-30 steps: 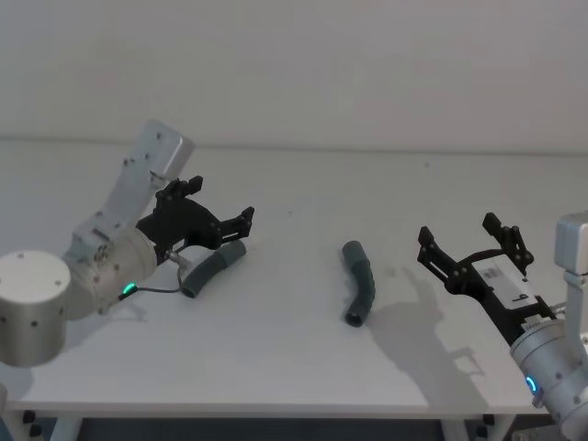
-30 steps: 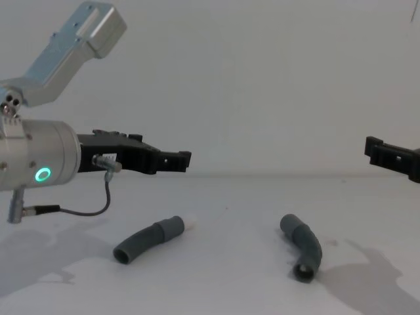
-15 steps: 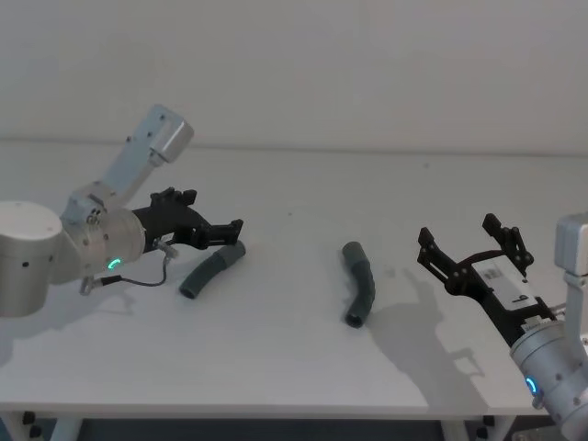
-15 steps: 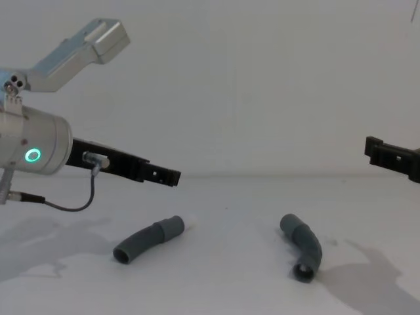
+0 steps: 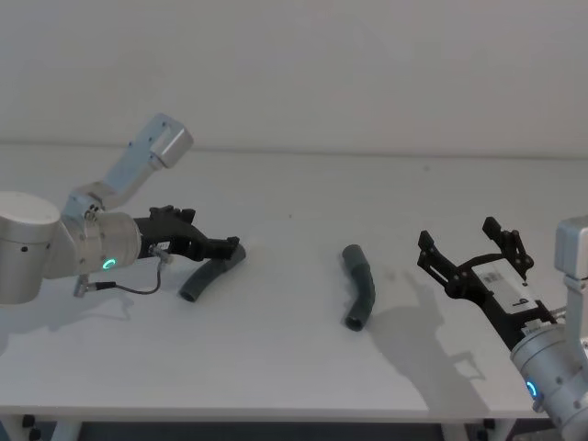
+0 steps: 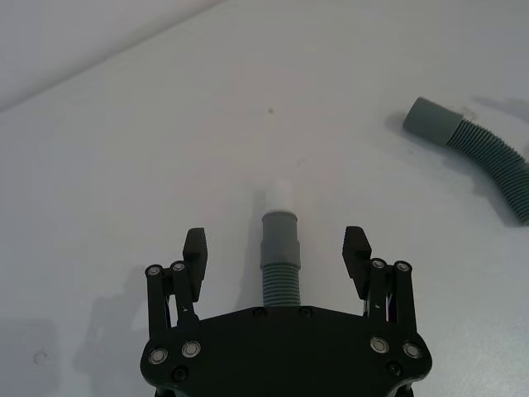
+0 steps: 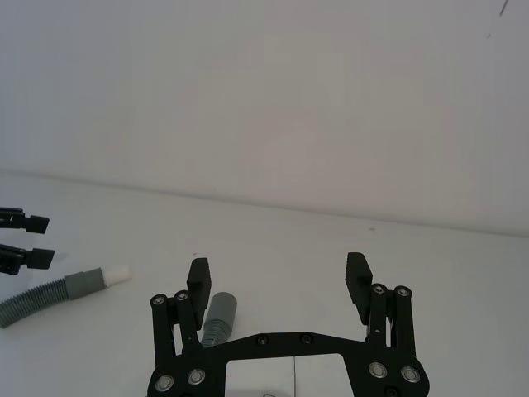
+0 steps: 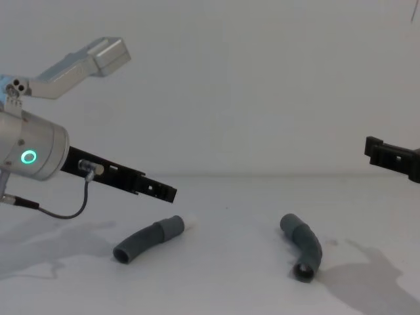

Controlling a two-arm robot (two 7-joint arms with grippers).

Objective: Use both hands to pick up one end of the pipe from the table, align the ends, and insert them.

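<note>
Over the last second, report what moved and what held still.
The left gripper tilted down and dropped toward the curved pipe piece, open jaws lined up over its white-tipped end; nothing grasped yet. The right gripper stayed open and raised, and the elbow piece and curved pipe piece lie where they were.

I have the left black long-jawed gripper (image 5: 231, 247), on its silver cylindrical arm (image 5: 55, 259), angled forward and down, jaws spread wide. The right black long-jawed gripper (image 5: 458, 234) hangs higher, jaws equally open.
</note>
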